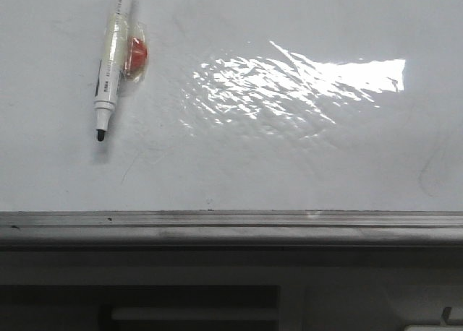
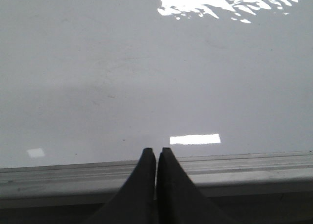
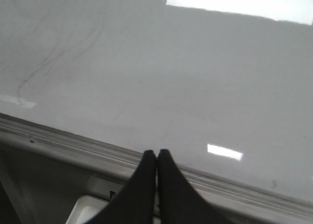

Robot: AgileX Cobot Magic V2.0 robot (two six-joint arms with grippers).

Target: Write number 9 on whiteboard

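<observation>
The whiteboard point(image 1: 289, 165) fills the front view, glossy white with a bright rippled glare and a grey metal edge strip point(image 1: 231, 222) along its near side. No number 9 shows on it, only faint grey smudges. A white marker point(image 1: 110, 63) with a black tip, uncapped, lies at the far left of the board, with an orange-red piece point(image 1: 136, 54) taped to its side. My left gripper point(image 2: 156, 151) is shut and empty over the board's point(image 2: 146, 72) near edge. My right gripper point(image 3: 156, 153) is shut and empty over the board's point(image 3: 171, 77) edge strip. Neither gripper shows in the front view.
Below the board's edge strip is a dark recess with a pale bar point(image 1: 195, 314). A white object point(image 3: 85, 209) lies below the board's edge in the right wrist view. Faint curved smudges point(image 3: 54, 57) mark the board there.
</observation>
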